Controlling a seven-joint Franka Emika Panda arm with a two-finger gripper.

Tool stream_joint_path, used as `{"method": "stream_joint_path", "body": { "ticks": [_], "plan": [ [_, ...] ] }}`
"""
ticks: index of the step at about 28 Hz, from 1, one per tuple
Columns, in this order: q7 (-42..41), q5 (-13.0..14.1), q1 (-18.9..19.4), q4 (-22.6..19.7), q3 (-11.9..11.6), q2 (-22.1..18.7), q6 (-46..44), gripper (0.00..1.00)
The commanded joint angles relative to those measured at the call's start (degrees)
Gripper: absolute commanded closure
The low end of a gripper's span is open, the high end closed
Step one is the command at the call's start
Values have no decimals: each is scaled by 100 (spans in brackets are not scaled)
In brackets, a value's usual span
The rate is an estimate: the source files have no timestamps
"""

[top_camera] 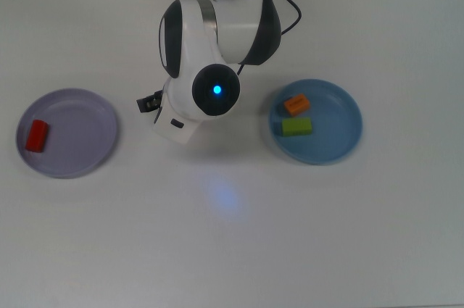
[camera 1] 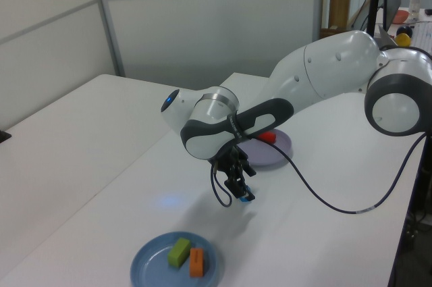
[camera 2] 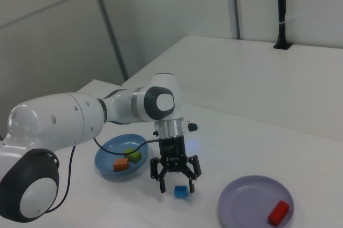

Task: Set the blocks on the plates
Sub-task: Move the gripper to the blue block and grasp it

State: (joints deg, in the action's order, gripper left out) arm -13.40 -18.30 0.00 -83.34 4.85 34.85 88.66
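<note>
A: Largest item first. The white table is bare across its whole near half in the top view. The arm reaches in over the middle.

B: And the plates?

A: Lavender plate at the top view's left, holding the red block. Blue plate at the top view's right, holding the orange block and the green block. The two plates lie well apart.

B: The gripper?

A: The gripper hangs with fingers spread wide, empty, straddling the blue cube, which sits on the table between the plates.

B: Procedure for a good grasp?

A: My reading: centre the cube between the fingers, lower until they flank its sides, then close squarely on flat faces. Either plate offers open room; the lavender one has more free surface. Lift clear of the plate rim before travelling.
</note>
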Motion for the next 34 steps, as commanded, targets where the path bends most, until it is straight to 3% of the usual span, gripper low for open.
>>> {"method": "stream_joint_path", "body": {
  "ticks": [1,3,5,7,9,12,24,34],
  "plan": [
    [101,-122,62,-42,-37,22,125,0],
    [101,-122,62,-42,-37,75,204,0],
    [40,-139,62,-42,-37,119,231,25],
    [22,-148,62,-42,-37,127,240,43],
    [-22,-122,62,-24,-37,119,231,75],
    [-22,-95,62,-15,-28,119,231,100],
    [-5,-34,9,195,-28,66,222,100],
    [-224,169,-167,274,-116,-233,231,97]
  ]
}}
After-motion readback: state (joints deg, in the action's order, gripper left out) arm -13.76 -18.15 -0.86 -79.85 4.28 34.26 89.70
